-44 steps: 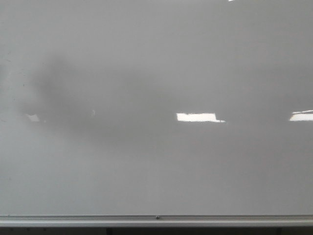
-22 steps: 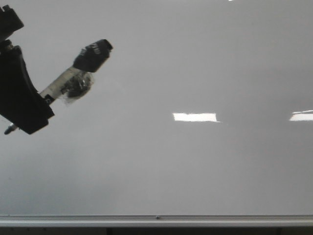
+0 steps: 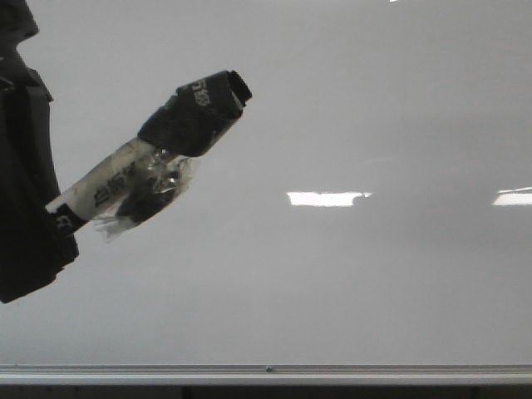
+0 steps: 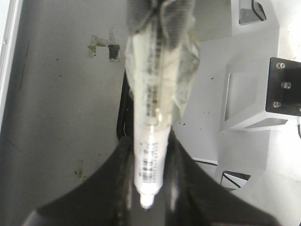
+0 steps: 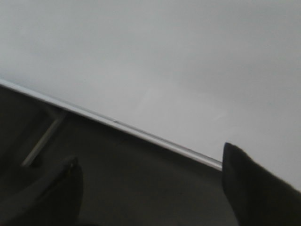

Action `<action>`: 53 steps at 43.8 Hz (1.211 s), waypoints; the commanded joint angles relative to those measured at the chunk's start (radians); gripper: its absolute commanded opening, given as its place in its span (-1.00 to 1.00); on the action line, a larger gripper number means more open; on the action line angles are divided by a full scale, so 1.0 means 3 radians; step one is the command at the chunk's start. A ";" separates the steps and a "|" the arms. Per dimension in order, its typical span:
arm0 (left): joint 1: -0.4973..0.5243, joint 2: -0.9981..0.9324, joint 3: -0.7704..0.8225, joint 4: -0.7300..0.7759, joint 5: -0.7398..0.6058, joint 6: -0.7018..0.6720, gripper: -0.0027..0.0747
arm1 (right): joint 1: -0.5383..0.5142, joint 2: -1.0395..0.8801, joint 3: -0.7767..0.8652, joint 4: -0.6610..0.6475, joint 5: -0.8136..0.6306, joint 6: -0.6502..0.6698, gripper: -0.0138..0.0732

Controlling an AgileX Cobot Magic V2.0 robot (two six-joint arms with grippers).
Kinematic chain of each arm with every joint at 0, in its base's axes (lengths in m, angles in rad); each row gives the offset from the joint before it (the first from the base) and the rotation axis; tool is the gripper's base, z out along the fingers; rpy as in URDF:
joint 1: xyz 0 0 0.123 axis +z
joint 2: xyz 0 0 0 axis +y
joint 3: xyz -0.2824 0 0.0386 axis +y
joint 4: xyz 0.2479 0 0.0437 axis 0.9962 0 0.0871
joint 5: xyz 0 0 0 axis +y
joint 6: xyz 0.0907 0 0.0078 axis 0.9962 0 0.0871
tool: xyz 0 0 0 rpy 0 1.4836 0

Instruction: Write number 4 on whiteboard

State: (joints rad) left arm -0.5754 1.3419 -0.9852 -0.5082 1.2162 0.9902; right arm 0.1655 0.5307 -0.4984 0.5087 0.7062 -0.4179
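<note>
Gripping marker (image 3: 158, 158), left gripper (image 3: 33, 224) before whiteboard (image 3: 374, 283); right gripper (image 5: 150, 188) open.

Front view: bright white rectangular ceiling-light reflections (image 3: 326, 199) sit mid-frame, another at the right edge (image 3: 513, 197). Dark strip of floor or wall (image 3: 266, 391) runs along the bottom.

Left wrist view: dark grey speckled floor (image 4: 61, 117) with scuffed patches; white angular metal bracket (image 4: 249, 94) beside it.

Right wrist view: pale whiteboard, dark below its edge.
</note>
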 commanded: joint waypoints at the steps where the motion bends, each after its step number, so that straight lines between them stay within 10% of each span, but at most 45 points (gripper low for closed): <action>1: -0.0026 -0.0093 -0.0104 -0.0149 0.0087 0.0073 -0.98 | 0.0154 0.0402 -0.0340 0.0686 0.0229 -0.0717 0.75; 17: -0.0026 -0.0093 -0.0104 -0.0202 0.0087 0.0146 -0.98 | 0.0472 0.1693 -0.1164 0.1989 0.1076 -0.2334 0.75; 45: -0.0026 -0.0093 -0.0104 -0.0208 0.0087 0.0146 -0.98 | 0.1430 0.2984 -0.1889 0.1978 0.1078 -0.2384 0.73; 53: -0.0026 -0.0093 -0.0104 -0.0209 0.0087 0.0146 -0.98 | 0.1455 0.3052 -0.1896 0.1979 0.1061 -0.2384 0.35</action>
State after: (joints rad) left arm -0.5754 1.3419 -0.9866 -0.5196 1.2162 1.0338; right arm 0.6003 1.4706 -1.0328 1.0386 1.0184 -1.1181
